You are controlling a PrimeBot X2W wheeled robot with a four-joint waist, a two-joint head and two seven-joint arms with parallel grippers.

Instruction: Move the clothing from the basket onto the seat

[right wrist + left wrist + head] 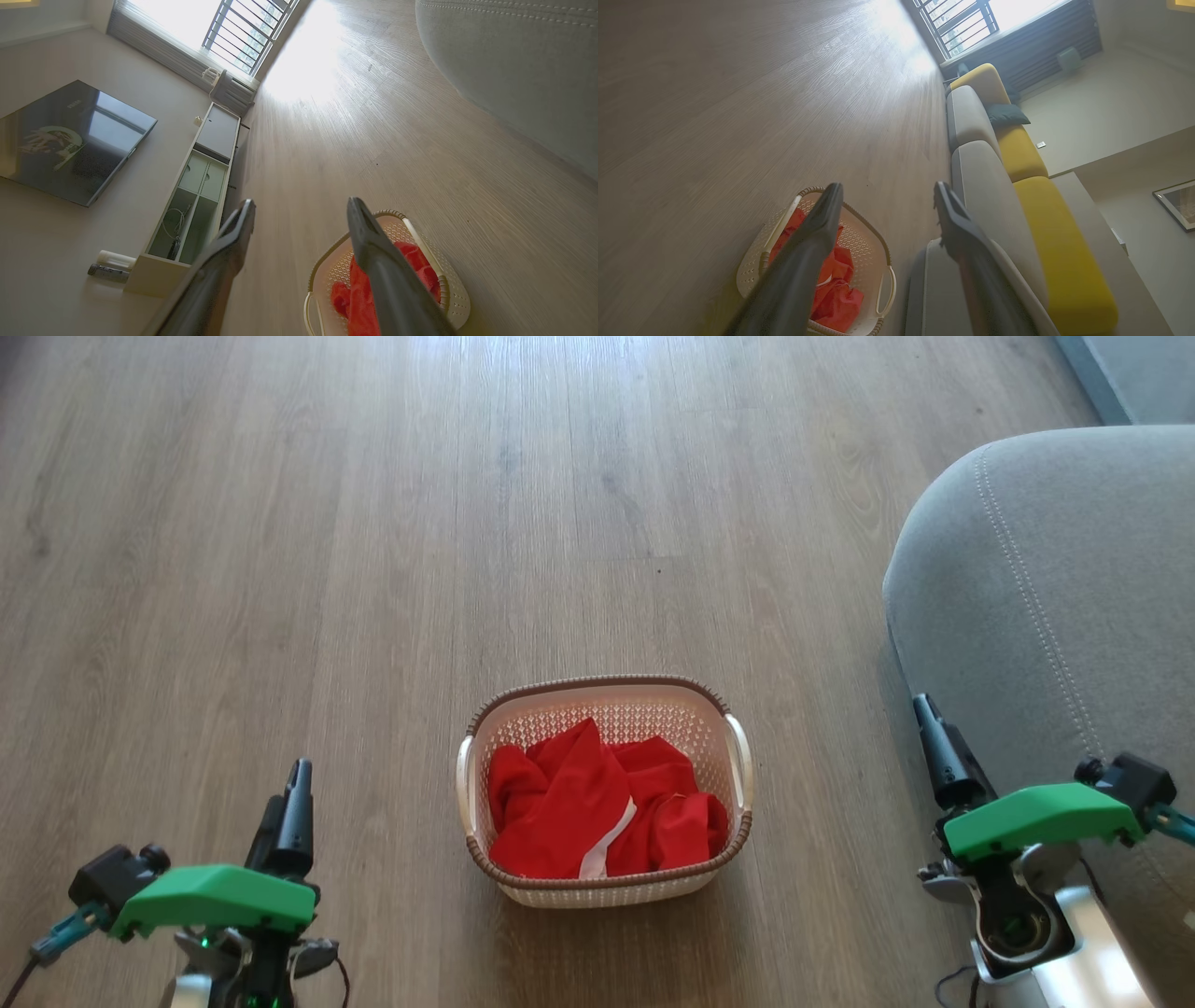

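Note:
The cream basket with its brown braided rim stands on the wooden floor, low in the middle of the head view. The red clothing lies crumpled inside it, a white stripe showing near the front. The grey seat rises to the basket's right, its stitching visible. My left gripper hovers left of the basket, open and empty. My right gripper hangs between basket and seat, open too. The left wrist view shows the left gripper, basket, clothing and seat. The right wrist view shows the right gripper, basket, clothing and seat.
Bare wooden floor stretches around and beyond the basket. Yellow back cushions and a dark pillow belong to the sofa. Against the opposite wall stand a low cabinet and a dark screen. A barred window lies far ahead.

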